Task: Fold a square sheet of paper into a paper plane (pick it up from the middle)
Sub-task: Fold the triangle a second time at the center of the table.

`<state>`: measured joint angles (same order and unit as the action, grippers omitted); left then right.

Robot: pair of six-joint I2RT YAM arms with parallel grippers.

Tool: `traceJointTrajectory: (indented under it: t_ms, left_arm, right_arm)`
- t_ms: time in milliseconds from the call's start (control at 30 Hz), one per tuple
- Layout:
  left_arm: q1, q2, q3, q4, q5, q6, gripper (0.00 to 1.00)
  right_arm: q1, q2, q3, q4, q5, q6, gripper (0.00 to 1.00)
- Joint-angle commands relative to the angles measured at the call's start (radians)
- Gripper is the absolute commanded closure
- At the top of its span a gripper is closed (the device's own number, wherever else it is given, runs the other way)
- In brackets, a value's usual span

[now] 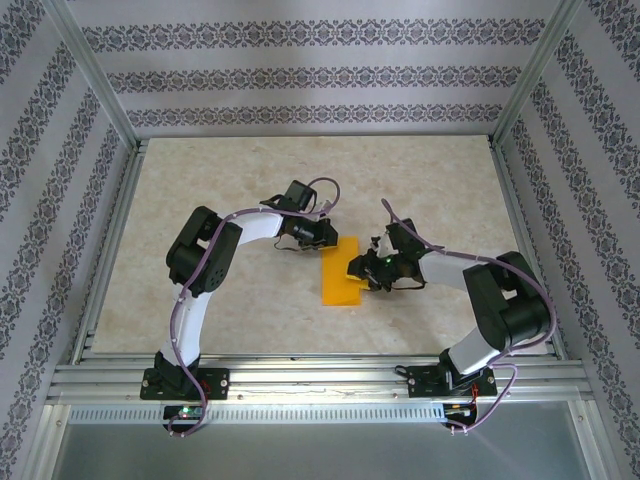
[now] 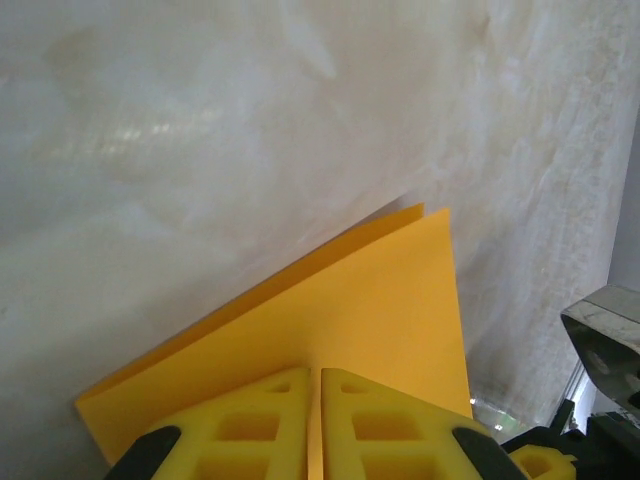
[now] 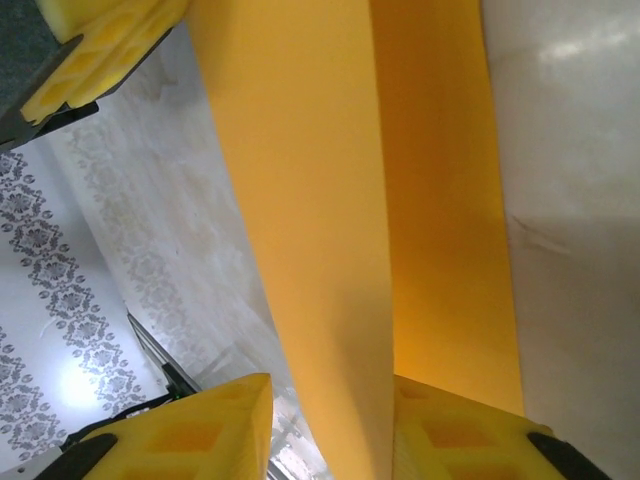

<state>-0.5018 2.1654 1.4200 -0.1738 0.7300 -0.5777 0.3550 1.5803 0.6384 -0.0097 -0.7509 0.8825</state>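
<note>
Left gripper (image 1: 328,237) sits at the far end of the sheet of paper (image 1: 338,280), and its two yellow fingers are pressed together with only a hairline slit between them. From the left wrist camera, that gripper (image 2: 320,378) points down at the flat face of the sheet (image 2: 370,300), near one edge. The paper spreads out to either side of the closed tips and beyond them. Whether the tips touch the paper or hang just over it cannot be told. Two layers show along the sheet's far edge there, so it is folded double.

Right gripper (image 1: 366,270) reaches in from the right and meets the sheet along its long right-hand side, about midway. From the right wrist camera, its fingers are spread (image 3: 330,385) and a raised, curved band of the orange-yellow sheet (image 3: 300,200) runs down between them. A sliver of space shows between the paper and the finger on the left of that view. The other finger lies against the paper or just beside it. At the top left corner of this view, a finger of the left gripper (image 3: 100,50) sits at the sheet's far end.

Seen from above, the folded sheet is a narrow rectangle on the pale marbled table (image 1: 250,180), between the two grippers.
</note>
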Motion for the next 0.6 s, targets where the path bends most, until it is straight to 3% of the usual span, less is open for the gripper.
traceJointTrajectory:
  t_ms: [0,267,567]
  left_arm:
    - [0.006,-0.003,0.032,-0.031,0.008,0.058,0.89]
    - [-0.002,-0.097,0.024,-0.026,-0.035,0.044,0.71]
    - [-0.037,-0.289,-0.102,-0.008,-0.125,0.099,0.6]
  right_arm:
    - [-0.015,0.02,0.027,0.036,-0.035,-0.028,0.7]
    - [-0.037,0.031,0.032,0.037,-0.047,-0.055,0.81]
    - [-0.039,0.019,0.018,0.047,-0.057,-0.053,0.89]
